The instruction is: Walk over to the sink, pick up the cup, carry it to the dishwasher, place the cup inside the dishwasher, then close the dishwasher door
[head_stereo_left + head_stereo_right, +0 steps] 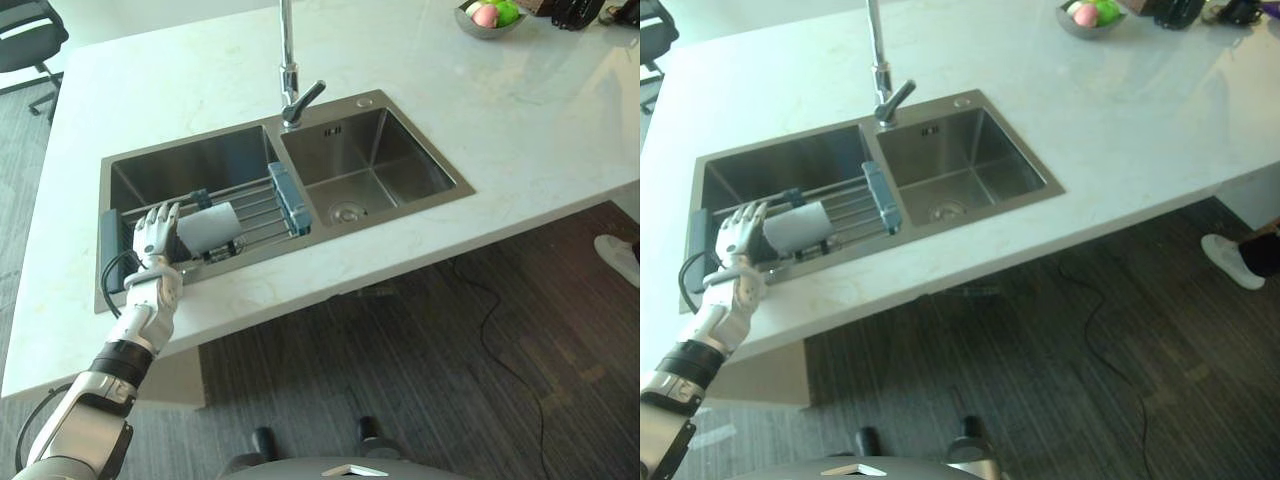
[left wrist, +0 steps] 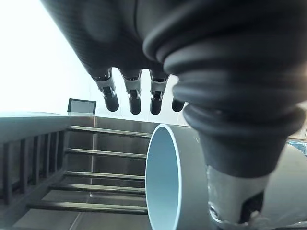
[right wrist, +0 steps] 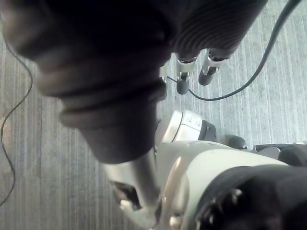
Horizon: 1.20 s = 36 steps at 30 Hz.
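"Pale-blue cup (image 1: 210,228) on its side on the drying rack (image 1: 262,210), over the left sink basin (image 1: 190,165). Left hand (image 1: 155,240)?"
"Fingers straight and spread, just beside the cup, nothing gripped. Curl round the body, thumb opposite, lift level clear of the rack."

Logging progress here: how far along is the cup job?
Done: it stands at the sink. In hand: the left hand, fingers straight, is beside the cup lying on the rack, not yet gripping. The right hand hangs over the floor. Left: grasp, carry, load dishwasher, close door.
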Motion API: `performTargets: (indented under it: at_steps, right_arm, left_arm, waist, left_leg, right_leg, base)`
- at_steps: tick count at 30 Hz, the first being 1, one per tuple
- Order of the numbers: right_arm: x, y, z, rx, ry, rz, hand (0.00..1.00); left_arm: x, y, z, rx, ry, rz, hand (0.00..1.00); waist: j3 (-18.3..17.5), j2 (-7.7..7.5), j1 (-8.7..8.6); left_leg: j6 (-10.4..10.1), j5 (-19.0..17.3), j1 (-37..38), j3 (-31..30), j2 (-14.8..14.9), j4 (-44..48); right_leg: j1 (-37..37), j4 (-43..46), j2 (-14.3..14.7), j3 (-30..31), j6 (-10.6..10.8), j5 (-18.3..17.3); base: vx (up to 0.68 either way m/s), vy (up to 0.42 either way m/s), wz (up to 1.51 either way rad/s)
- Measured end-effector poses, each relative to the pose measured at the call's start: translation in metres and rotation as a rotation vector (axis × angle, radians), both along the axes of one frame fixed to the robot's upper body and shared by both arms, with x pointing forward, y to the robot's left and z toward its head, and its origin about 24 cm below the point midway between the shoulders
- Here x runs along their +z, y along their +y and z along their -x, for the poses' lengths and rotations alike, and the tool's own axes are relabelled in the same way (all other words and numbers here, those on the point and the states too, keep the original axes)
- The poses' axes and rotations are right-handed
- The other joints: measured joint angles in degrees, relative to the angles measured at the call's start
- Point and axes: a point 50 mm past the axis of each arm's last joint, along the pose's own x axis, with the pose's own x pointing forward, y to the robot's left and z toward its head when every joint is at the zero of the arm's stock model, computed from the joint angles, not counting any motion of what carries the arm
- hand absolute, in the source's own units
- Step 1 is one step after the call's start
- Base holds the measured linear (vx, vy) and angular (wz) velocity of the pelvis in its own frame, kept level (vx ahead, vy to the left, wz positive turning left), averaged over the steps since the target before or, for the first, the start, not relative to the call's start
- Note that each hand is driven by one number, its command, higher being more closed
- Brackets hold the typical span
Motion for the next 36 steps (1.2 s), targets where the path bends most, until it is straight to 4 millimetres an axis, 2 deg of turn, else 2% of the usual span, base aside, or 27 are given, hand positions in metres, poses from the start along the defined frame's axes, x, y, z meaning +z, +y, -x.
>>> performTargets:
  at_steps: [4, 8, 15, 26, 27, 31, 36]
  right_arm:
    - [0.0, -0.001, 0.0, 0.02, 0.002, 0.003, 0.0]
    - [0.001, -0.003, -0.001, 0.023, 0.003, 0.01, 0.0]
    - [0.001, -0.003, -0.002, 0.049, 0.006, 0.016, 0.0]
    - [0.001, -0.007, -0.004, 0.078, 0.014, 0.03, 0.0]
    - [0.002, -0.007, -0.004, 0.092, 0.015, 0.031, 0.0]
    - [0.002, -0.007, -0.006, 0.107, 0.013, 0.032, 0.0]
    - [0.002, -0.007, -0.012, 0.117, 0.002, 0.032, 0.0]
  left_arm:
    - [0.0, 0.0, -0.001, -0.006, 0.017, -0.01, 0.0]
    - [-0.001, 0.001, -0.003, -0.026, 0.105, -0.046, 0.0]
    - [-0.001, 0.001, -0.006, -0.045, 0.176, -0.075, 0.0]
    - [0.002, -0.003, -0.013, -0.093, 0.261, -0.157, 0.0]
    - [0.002, -0.005, -0.013, -0.106, 0.266, -0.16, 1.0]
    - [0.007, -0.009, -0.017, -0.126, 0.271, -0.177, 1.0]
    - [0.011, -0.01, -0.021, -0.15, 0.274, -0.209, 1.0]
  waist:
    - [0.36, 0.39, -0.07]
    - [0.97, 0.85, -0.4]
    - [1.45, 0.55, -0.5]
    - [2.51, 0.88, -0.92]
    - [2.51, 0.87, -0.92]
    - [2.56, 0.8, -1.01]
    - [2.7, 0.6, -2.16]
  left_leg:
    - [-0.01, -0.01, -0.01, 0.08, 0.01, -0.01]
    - [-0.08, -0.06, -0.01, 0.45, 0.03, -0.01]
    - [-0.18, -0.13, -0.02, 0.84, 0.06, 0.0]
    - [-0.28, -0.18, -0.33, 0.93, 0.02, -0.02]
    - [-0.29, -0.19, -0.42, 0.98, 0.02, -0.02]
    - [-0.24, -0.08, -0.85, 1.05, -0.02, -0.01]
    - [-0.24, -0.08, -0.84, 1.17, -0.05, -0.04]
  right_leg:
    - [-0.09, 0.04, 0.0, 0.14, 0.0, 0.0]
    - [-0.33, 0.06, 0.01, 0.53, 0.0, 0.02]
    - [-0.58, -0.1, -0.01, 0.94, 0.01, 0.01]
    - [-1.35, 0.39, -0.11, 1.25, 0.03, -0.01]
    - [-1.55, 0.54, -0.11, 1.35, 0.02, -0.01]
    - [-2.18, 0.95, -0.18, 1.51, 0.03, -0.01]
    - [-2.34, 1.08, -0.22, 1.71, 0.03, -0.01]
  base:
    - [0.0, -0.002, -0.01]
    - [-0.02, -0.007, -0.05]
    - [0.0, 0.0, -0.01]
    - [0.0, 0.0, 0.0]
    - [0.0, 0.0, 0.0]
    - [-0.01, -0.002, -0.01]
    - [0.0, 0.0, 0.0]
